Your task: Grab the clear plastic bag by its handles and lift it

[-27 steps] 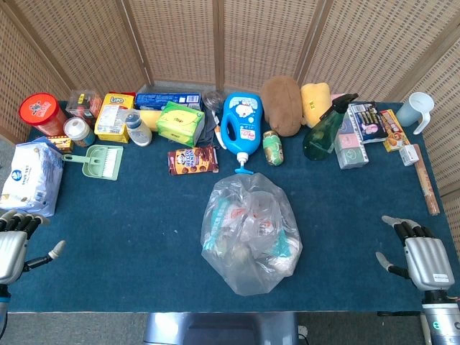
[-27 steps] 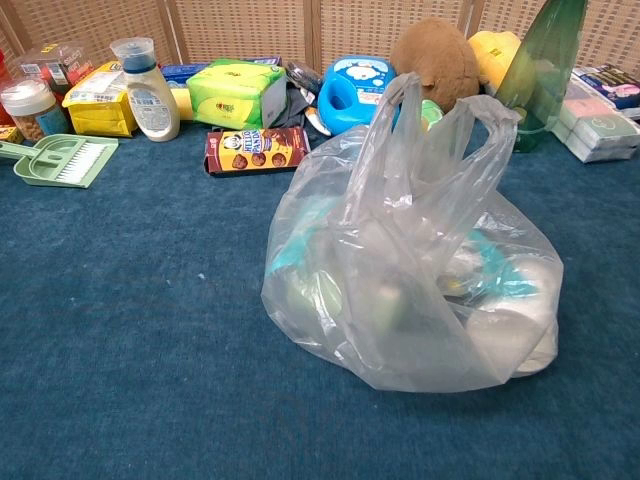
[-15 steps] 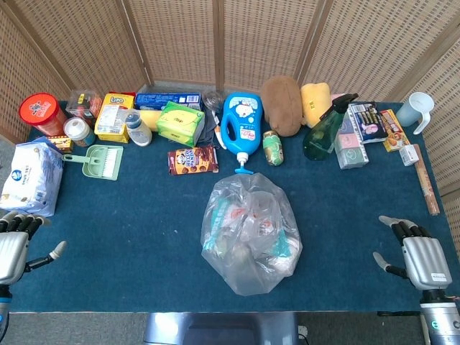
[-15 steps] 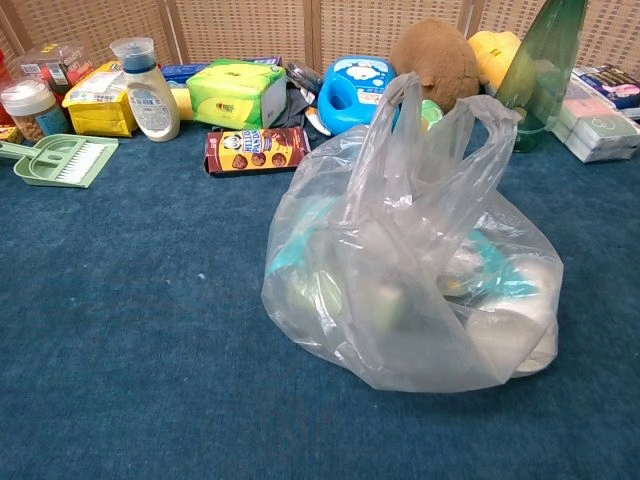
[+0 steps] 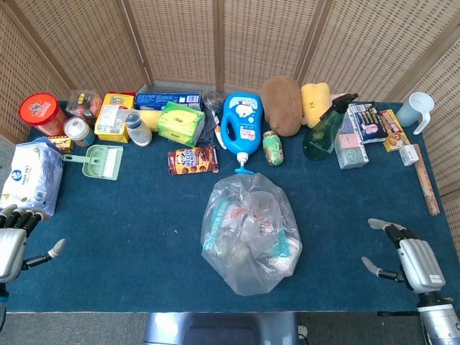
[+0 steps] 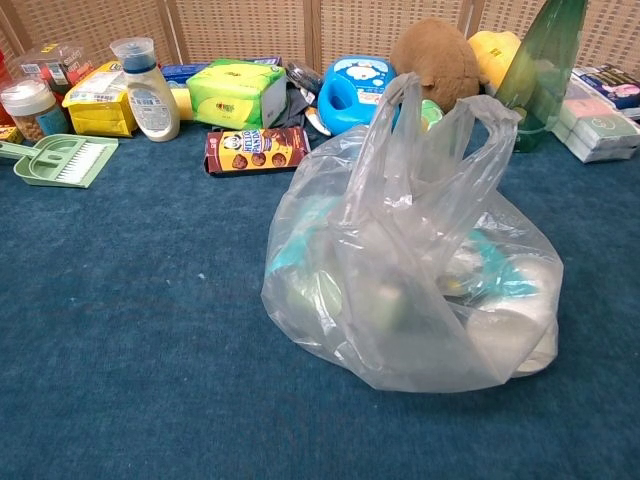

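Observation:
The clear plastic bag sits in the middle of the blue table, filled with several packaged items. In the chest view the bag stands with its two handles sticking up and apart. My left hand hovers at the table's front left corner, fingers spread, holding nothing. At the front right edge my right hand is also open and empty. Both hands are far from the bag and show only in the head view.
Along the back stand a blue detergent bottle, a brown plush, a green spray bottle, a green tissue pack, a cookie box and a green dustpan. A white bag lies left.
My right hand has shifted slightly left and inward along the front edge. My left hand has barely moved. The bag is unchanged.

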### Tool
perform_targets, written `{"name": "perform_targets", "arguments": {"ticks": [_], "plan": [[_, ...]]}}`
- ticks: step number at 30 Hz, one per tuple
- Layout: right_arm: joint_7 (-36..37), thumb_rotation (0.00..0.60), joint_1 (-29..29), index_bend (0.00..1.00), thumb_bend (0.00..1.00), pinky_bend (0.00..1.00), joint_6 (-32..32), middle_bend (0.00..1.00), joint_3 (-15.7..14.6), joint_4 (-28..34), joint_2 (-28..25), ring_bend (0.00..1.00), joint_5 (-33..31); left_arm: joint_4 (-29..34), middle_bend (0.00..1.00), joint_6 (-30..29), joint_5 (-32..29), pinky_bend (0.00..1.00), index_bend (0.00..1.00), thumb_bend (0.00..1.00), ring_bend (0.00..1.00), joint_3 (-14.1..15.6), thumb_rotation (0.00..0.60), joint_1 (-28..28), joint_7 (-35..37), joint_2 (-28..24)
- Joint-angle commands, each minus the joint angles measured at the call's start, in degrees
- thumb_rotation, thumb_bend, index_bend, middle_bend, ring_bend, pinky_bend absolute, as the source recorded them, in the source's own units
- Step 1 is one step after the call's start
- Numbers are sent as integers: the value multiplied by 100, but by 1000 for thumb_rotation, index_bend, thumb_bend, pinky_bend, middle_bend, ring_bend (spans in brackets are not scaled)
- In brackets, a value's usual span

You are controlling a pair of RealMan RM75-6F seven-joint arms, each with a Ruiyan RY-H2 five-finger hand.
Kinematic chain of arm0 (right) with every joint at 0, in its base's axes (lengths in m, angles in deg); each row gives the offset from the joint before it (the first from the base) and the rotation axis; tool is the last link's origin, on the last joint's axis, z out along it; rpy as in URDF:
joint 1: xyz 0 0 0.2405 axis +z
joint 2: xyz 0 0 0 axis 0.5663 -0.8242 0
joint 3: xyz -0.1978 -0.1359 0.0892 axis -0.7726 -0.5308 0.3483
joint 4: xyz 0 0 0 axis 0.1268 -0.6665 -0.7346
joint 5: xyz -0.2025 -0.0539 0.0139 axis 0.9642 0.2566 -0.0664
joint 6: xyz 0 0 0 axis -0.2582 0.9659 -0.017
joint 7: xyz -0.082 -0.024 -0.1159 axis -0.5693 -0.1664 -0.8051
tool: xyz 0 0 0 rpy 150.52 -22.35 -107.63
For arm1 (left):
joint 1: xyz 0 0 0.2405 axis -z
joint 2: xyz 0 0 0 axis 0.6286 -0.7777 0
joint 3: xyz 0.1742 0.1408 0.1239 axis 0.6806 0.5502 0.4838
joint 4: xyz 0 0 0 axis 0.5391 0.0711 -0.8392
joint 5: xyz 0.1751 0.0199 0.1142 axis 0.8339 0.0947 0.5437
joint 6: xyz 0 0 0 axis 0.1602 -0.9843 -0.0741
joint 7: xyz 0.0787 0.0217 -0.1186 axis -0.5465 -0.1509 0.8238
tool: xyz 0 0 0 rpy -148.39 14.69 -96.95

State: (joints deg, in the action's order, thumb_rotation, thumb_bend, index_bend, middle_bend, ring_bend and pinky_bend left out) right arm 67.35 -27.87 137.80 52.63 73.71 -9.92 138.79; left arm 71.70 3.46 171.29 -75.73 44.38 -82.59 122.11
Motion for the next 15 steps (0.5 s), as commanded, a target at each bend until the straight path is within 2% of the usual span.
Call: {"name": "perform_targets", "arguments": {"ticks": [1, 2, 4, 8, 15], "plan": [[162, 276, 92, 204, 233, 271, -125, 294, -45, 112, 4, 282, 90, 69, 308, 12, 44, 132, 321, 208, 227, -35, 0, 49, -7, -62], [179, 221, 105, 204, 214, 271, -141, 298, -47, 117, 17, 285, 97, 86, 307, 19, 50, 132, 322, 208, 227, -43, 0, 61, -5, -76], [242, 149, 164, 204, 179, 271, -239, 302, -70, 157, 63, 285, 122, 126, 308, 29, 62, 132, 321, 209, 227, -70, 0, 92, 5, -108], [222, 55, 290, 204, 133, 272, -417, 304, -71, 257, 135, 278, 136, 153, 308, 87, 33, 131, 321, 207, 227, -98, 0, 140, -6, -129], [126, 40, 553, 207, 117, 272, -806, 305, -33, 574, 259, 272, 42, 88, 308, 244, -51, 132, 321, 208, 227, -133, 0, 242, 25, -74]]}}
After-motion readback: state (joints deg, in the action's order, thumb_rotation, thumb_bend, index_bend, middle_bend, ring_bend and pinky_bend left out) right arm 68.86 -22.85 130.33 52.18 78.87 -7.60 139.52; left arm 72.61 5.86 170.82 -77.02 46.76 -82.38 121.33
